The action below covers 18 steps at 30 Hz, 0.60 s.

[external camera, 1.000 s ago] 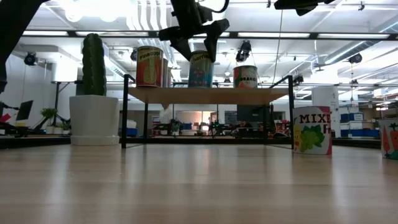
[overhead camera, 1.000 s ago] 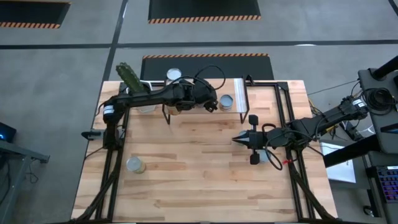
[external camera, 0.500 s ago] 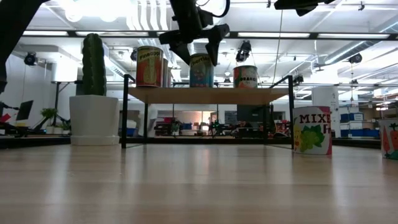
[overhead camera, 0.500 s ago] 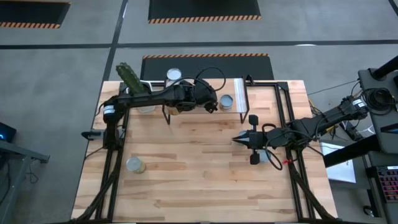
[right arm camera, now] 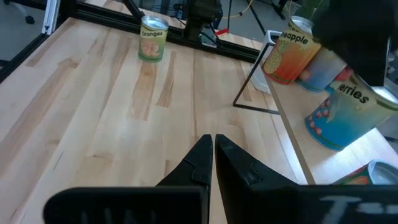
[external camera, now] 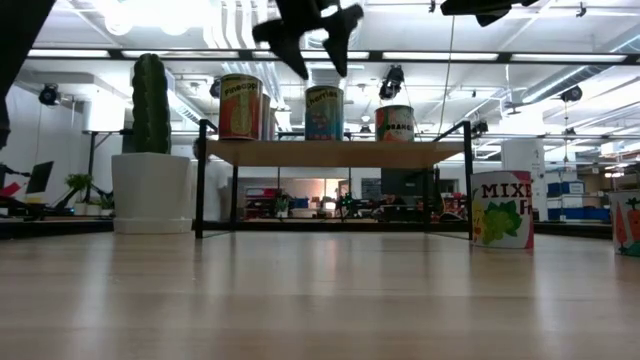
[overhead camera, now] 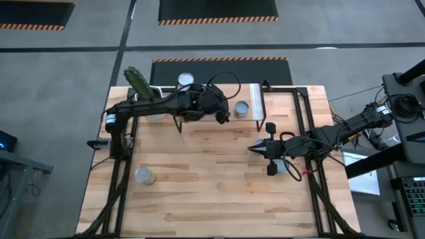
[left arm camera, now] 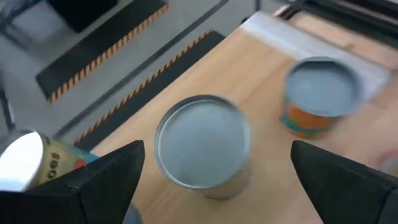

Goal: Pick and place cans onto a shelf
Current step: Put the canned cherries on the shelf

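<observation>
The shelf (external camera: 330,152) stands at the table's far side with several cans upright on its top board. My left gripper (external camera: 320,60) hangs open above the middle can (external camera: 324,112), clear of it. In the left wrist view the fingers stand wide on either side of that can's silver top (left arm camera: 202,146), well above it. The other cans (external camera: 240,105) (external camera: 395,122) stand to either side. My right gripper (overhead camera: 251,149) waits shut above the table's right half, pointing left.
A cactus in a white pot (external camera: 150,150) stands by the shelf's left end. One can (overhead camera: 144,176) stands on the table at the near left. Another can (external camera: 502,208) stands at the right, below the right arm. Bare tabletop (overhead camera: 212,186) lies between them.
My left gripper has risen from beside the middle can's top to well above it, fingers open. The can has stayed upright on the shelf.
</observation>
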Tool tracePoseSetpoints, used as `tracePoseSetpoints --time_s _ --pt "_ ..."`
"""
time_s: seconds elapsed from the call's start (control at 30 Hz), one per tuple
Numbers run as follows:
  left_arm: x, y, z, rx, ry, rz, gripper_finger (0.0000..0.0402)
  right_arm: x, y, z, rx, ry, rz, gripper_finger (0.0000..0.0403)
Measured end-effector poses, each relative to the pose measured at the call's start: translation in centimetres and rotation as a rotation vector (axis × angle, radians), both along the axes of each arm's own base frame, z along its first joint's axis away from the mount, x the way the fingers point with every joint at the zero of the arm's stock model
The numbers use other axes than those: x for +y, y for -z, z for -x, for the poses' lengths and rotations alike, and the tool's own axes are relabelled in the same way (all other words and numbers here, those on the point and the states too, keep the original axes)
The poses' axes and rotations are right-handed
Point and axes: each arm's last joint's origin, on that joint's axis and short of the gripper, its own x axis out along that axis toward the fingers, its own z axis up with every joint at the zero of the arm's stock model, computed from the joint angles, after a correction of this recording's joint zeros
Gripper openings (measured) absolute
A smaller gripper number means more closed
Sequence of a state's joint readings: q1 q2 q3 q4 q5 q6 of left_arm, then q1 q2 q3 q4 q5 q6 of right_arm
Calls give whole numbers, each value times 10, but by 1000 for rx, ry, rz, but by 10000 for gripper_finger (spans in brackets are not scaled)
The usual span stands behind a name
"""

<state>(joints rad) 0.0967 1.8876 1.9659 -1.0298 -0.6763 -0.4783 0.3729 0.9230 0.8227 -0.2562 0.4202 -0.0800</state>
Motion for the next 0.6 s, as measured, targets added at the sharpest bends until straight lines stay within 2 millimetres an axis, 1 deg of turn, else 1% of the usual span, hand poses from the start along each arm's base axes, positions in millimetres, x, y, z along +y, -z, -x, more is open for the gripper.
tracePoseSetpoints --time_s 0.07,0.13,0.23,0.33,0.47,0.53,0.6 --pt "-12 -9 3 10 58 -26 387 0 0 0 -1 2 -4 9" --pt "-27 -16 7 31 131 -61 387 0 0 0 -5 7 -18 9" --pt "-57 -24 16 69 219 -147 387 0 -1 0 -10 18 -44 9" --pt "-88 -28 28 96 301 -217 387 0 -2 -1 -15 29 -70 9" --pt "-125 -23 55 84 432 -256 387 1 -2 -2 -19 41 -93 9" --pt "-142 -14 71 52 502 -268 387 0 -2 -3 -23 61 -100 9" --pt "-158 -1 88 -19 575 -257 387 0 -2 -3 -29 87 -100 9"
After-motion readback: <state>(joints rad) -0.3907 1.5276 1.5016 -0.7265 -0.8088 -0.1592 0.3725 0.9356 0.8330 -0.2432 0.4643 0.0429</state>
